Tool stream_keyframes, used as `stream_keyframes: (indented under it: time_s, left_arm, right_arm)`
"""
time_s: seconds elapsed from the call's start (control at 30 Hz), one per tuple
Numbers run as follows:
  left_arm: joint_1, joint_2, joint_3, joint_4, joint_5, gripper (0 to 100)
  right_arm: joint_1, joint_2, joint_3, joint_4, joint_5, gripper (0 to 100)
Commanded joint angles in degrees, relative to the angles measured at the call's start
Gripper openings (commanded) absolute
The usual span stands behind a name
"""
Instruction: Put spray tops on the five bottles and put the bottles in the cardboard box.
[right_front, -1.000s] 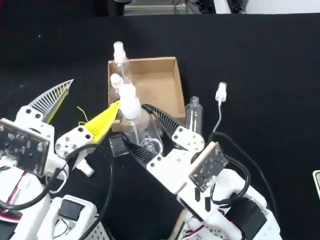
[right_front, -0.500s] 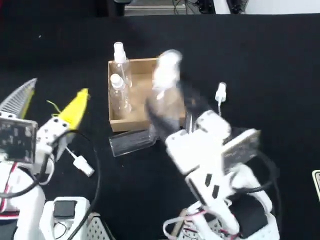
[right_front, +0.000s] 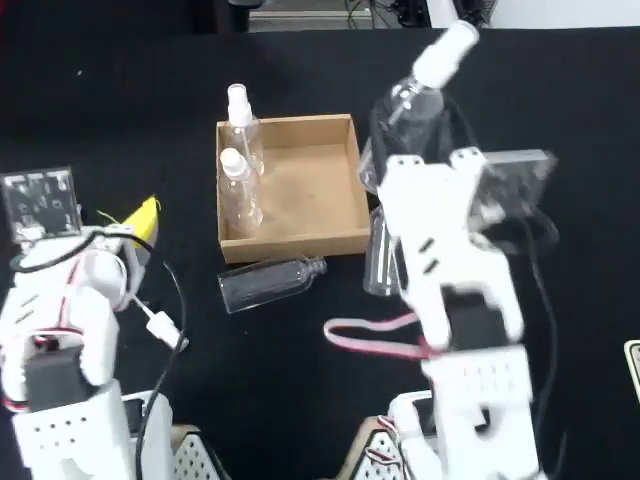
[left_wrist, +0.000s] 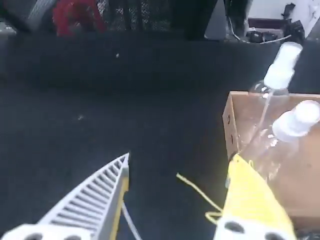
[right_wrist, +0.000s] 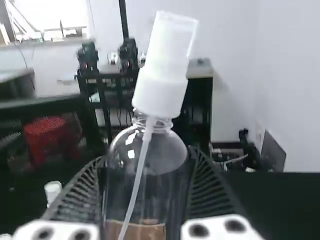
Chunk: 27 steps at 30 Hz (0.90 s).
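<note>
The right claw (right_wrist: 148, 156) holds a topped bottle (right_front: 400, 110) high, upper right. Next it should go down into the cardboard box (right_front: 300, 243). The left claw (left_wrist: 180, 160) is wide open.

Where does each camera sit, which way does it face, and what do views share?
High view: fixed above, looking down over the table; left arm and right arm show.
Left wrist view: on the left arm, facing the cardboard box across the table; its open left hand shows.
Right wrist view: on the right arm, facing the room behind; the right hand shows, shut on a capped bottle.
Shared: high and left wrist views show the cardboard box; high and right wrist views the held bottle.
</note>
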<state>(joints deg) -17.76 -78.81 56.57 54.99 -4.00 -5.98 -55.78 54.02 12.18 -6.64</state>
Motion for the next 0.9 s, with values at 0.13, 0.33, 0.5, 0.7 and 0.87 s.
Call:
stream_keyframes:
  time_s: [0.13,0.33,0.5,0.7,0.87]
  left_arm:
    - [-0.6,-17.6,21.1,-11.0,6.1,29]
    - [-0.5,-25.7,27.0,-10.7,6.2,29]
    - [2.7,-25.4,28.9,-10.0,6.1,29]
    - [5.1,-25.5,29.2,-8.4,6.1,29]
    - [5.1,-25.4,29.2,-8.4,6.1,29]
  right_arm:
    - [0.8,18.9,-1.6,-14.6,-0.4,1.1]
    - [0.7,28.8,-1.6,-20.8,-0.4,1.1]
    - [-1.1,36.4,-1.5,-31.2,-0.6,1.1]
    - [-3.6,45.8,-1.5,-43.0,-0.6,1.0]
    - [-3.5,53.3,-1.5,-53.4,-0.4,1.0]
